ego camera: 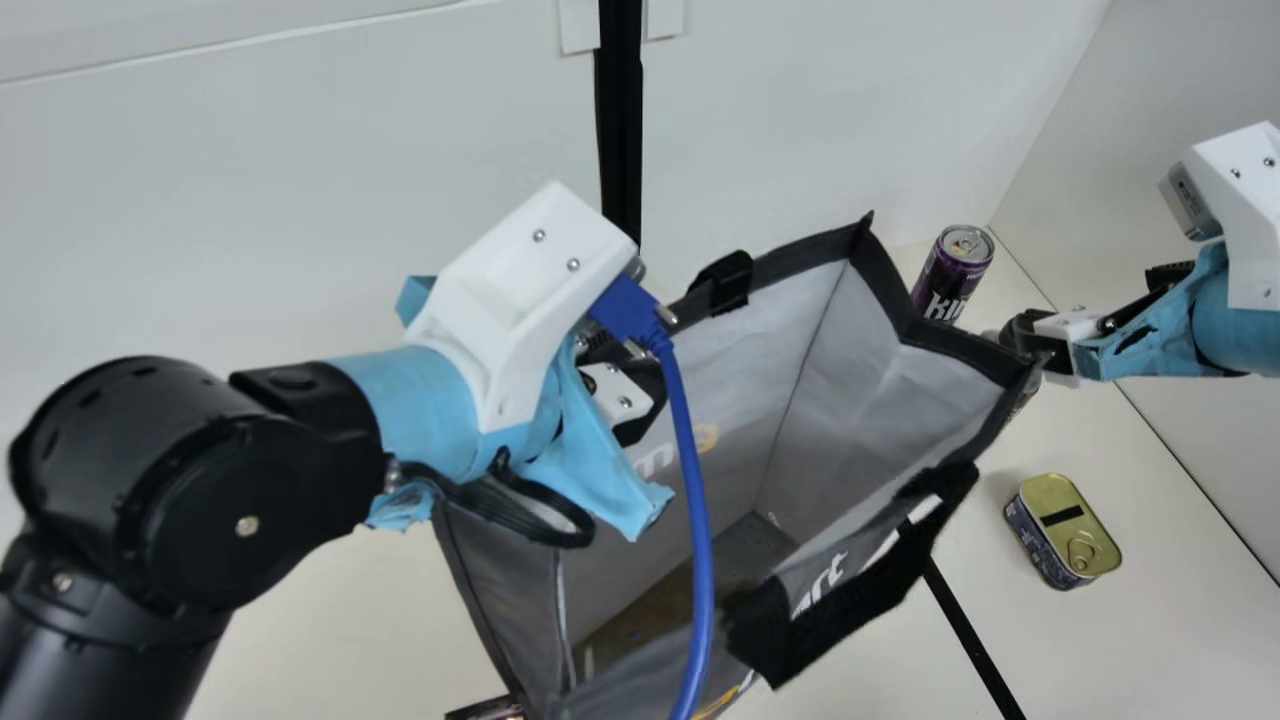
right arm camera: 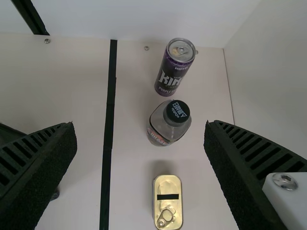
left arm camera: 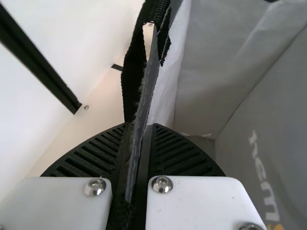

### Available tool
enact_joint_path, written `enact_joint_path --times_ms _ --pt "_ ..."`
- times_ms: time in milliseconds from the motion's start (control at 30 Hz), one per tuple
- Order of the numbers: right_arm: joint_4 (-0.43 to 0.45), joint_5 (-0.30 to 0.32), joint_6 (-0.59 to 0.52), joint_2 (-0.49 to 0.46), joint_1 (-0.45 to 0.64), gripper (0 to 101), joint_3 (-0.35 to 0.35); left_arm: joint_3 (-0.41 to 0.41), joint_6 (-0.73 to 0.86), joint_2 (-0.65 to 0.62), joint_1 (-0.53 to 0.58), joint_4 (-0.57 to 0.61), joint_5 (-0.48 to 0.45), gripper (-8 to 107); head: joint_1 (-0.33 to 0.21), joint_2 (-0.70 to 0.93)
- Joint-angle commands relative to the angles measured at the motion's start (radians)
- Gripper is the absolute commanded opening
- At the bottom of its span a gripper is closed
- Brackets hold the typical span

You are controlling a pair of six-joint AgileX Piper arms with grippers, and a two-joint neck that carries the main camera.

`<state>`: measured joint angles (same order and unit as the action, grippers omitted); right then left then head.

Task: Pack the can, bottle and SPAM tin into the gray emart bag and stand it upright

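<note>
Comes in black along the left arm, with a bulky, rounded joint housing and a metal screw set in its face. Wears a light blue wrapping, ending in a loose, pointed flap. Bears a white angular bracket dotted with small screws, a blue plug, a thick blue cable and a black looped cord. Repeats the wrinkled light blue and the white casing on the right arm, plus a silver-grey camera. Has white plates with domed screws over black, ribbed, curved-edged fingers on the left claw. Matches those ribs on the right claw, with rough black pads.
</note>
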<state>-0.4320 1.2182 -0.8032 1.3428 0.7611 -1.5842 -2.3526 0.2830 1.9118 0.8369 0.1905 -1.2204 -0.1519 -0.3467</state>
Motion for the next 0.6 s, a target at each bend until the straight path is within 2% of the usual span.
enact_joint_path --times_ms 0,267,567 --pt "0.0 0.0 0.0 0.0 0.0 95 0.0 -0.004 -0.024 -0.007 -0.002 -0.034 0.0 -8 -0.023 -0.002" --pt "0.0 0.0 0.0 0.0 0.0 95 0.0 -0.015 -0.134 -0.047 0.001 -0.201 0.0 -8 -0.023 -0.002" --pt "0.0 0.0 0.0 0.0 0.0 95 0.0 0.04 -0.239 -0.127 0.001 -0.395 0.0 -8 -0.023 -0.002"
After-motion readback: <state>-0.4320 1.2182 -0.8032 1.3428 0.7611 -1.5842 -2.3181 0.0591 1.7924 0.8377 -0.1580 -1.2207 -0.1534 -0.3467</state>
